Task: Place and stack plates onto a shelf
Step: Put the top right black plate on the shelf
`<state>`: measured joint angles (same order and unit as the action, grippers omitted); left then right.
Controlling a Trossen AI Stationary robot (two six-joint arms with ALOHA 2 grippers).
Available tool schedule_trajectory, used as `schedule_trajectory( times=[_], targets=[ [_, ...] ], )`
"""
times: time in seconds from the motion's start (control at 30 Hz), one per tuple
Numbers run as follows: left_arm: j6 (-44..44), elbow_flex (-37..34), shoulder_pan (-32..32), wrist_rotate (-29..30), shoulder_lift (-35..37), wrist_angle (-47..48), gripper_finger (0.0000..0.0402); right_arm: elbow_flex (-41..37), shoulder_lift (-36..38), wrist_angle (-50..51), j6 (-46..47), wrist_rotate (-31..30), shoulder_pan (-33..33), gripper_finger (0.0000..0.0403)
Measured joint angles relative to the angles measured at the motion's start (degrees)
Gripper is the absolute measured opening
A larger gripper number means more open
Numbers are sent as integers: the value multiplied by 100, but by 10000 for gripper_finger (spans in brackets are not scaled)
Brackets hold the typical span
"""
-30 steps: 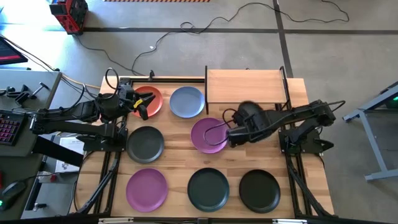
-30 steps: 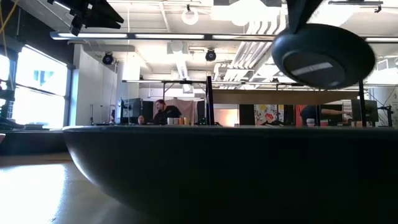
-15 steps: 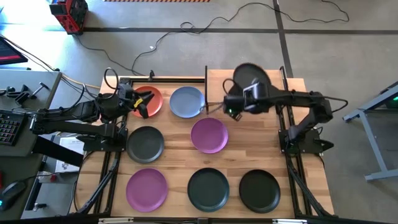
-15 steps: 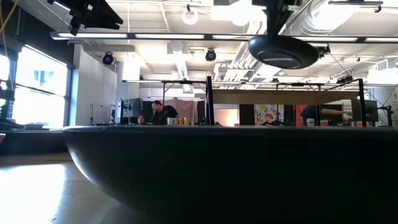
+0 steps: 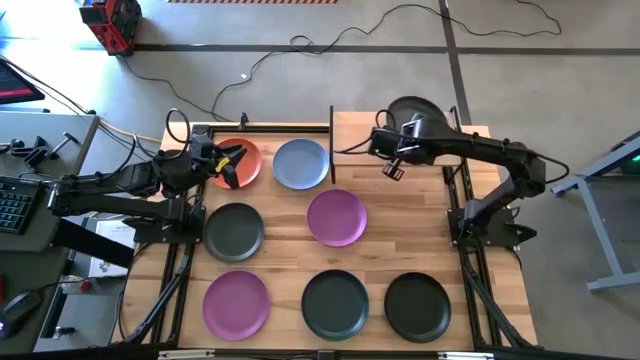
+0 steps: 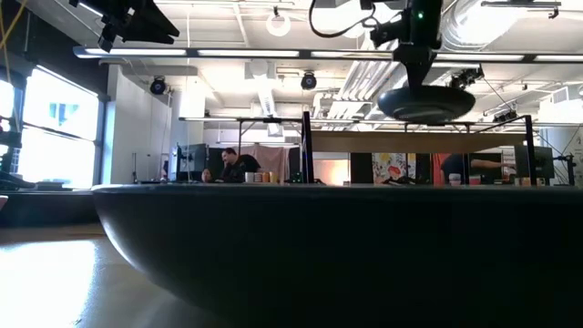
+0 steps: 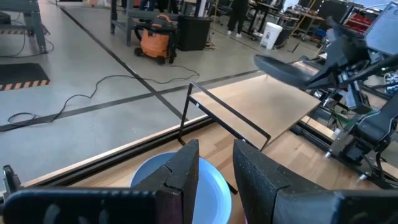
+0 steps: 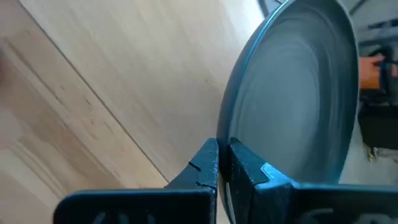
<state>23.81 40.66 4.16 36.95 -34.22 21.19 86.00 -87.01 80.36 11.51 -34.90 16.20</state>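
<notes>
Right hand (image 5: pixel 412 131) is clamped on the rim of a dark grey plate (image 5: pixel 414 113), holding it in the air above the shelf (image 5: pixel 390 145), roughly level. The shelf board sits directly under that hand, at the counter's (image 5: pixel 400 230) far edge. Left hand (image 5: pixel 232 160) has its fingers apart, gripping nothing, hovering at the orange plate (image 5: pixel 245 170); the pale blue plate (image 5: pixel 300 163) is just beyond it toward the shelf. Two purple plates (image 5: pixel 336 217) and three more dark plates (image 5: pixel 233 231) lie flat on the counter, well apart from the right hand.
</notes>
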Motion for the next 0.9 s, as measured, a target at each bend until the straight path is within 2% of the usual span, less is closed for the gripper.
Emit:
schedule_trajectory(
  times=[0.13, 0.27, 0.67, 0.9],
  targets=[
    [0, 0, 0, 0, -2, 0, 88, -248, 157, -114, -151, 282, 156, 0],
    [0, 0, 0, 60, 0, 0, 88, -400, 214, -89, -151, 904, 415, 0],
    [2, 0, 0, 376, 0, 0, 88, -449, 205, -138, -428, 1505, 1069, 0],
    [4, 0, 0, 382, -2, 0, 88, -450, 205, -136, -467, 2199, 1424, 0]
  ],
)
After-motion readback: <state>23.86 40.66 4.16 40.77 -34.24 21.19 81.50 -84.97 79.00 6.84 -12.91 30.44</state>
